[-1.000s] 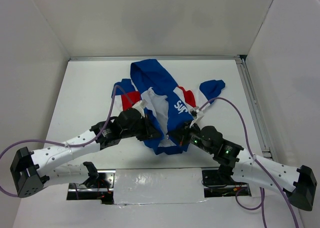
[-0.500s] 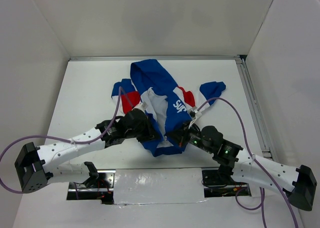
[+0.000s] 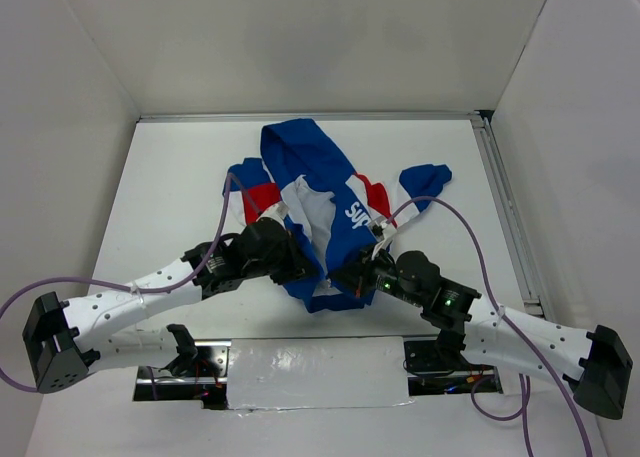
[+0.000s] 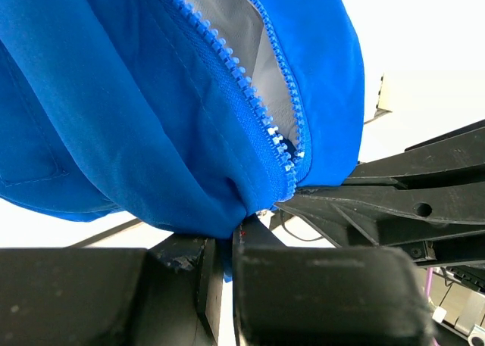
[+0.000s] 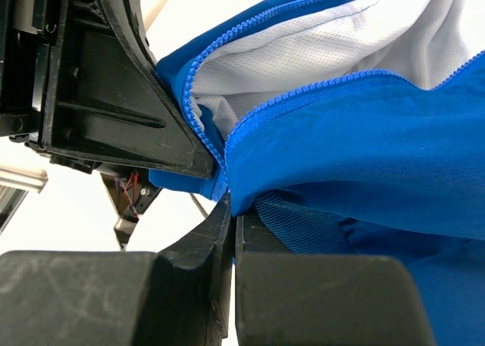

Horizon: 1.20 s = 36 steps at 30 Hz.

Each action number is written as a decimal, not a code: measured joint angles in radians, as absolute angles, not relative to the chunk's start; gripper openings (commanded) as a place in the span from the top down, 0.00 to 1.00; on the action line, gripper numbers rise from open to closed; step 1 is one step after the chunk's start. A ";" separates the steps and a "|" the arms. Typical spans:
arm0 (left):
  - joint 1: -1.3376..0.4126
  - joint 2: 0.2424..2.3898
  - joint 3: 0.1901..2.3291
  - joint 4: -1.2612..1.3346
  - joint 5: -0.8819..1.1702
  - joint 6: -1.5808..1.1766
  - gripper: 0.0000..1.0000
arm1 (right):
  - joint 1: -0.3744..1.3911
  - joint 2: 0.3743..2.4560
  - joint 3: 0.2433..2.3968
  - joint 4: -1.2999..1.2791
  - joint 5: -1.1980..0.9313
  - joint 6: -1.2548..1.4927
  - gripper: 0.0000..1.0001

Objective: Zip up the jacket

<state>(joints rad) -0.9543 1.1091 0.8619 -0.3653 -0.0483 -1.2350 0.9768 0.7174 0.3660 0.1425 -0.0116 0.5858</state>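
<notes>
Left pincer (image 3: 305,269): clamped on the jacket's (image 3: 310,157) lower front edge, with blue cloth nipped between its closed jaws in the left wrist view.

Jacket: on the table (image 3: 170,177), spread ahead of both pincers. Its hood and sleeves lie well beyond them, and its hem is gathered and held between the two.

Zipper (image 4: 242,88): undone. The two rows of teeth are apart over the white lining and run together just ahead of the left pincer's jaws. Whether the bottom ends are joined is not clear.

Right pincer (image 3: 352,275): shut tight on the opposite front edge, the fabric pinched at its jaw line just below the teeth (image 5: 220,145). It is very near the left pincer, almost nose to nose.

Change: over the last second the right pincer edges toward the left one. The left arm swings slightly inward and then comes back. The hem between them slides a little, and the sleeve beyond the right pincer shifts with it. Neither grip changes.

Meaning: this looks like lining up, not zipping. The two bottom corners appear to be brought together so the zipper ends can mate. The front is open along its whole length, so the pull up the teeth is not yet begun.
</notes>
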 measured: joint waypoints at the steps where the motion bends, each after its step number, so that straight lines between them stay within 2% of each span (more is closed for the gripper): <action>1: -0.954 1.109 0.861 -0.366 -0.048 -1.235 1.00 | 0.977 0.717 0.366 0.142 -0.013 0.586 1.00; 36: -0.972 1.090 0.861 -0.380 -0.055 -1.239 1.00 | 0.955 0.677 0.317 0.207 -0.031 0.646 1.00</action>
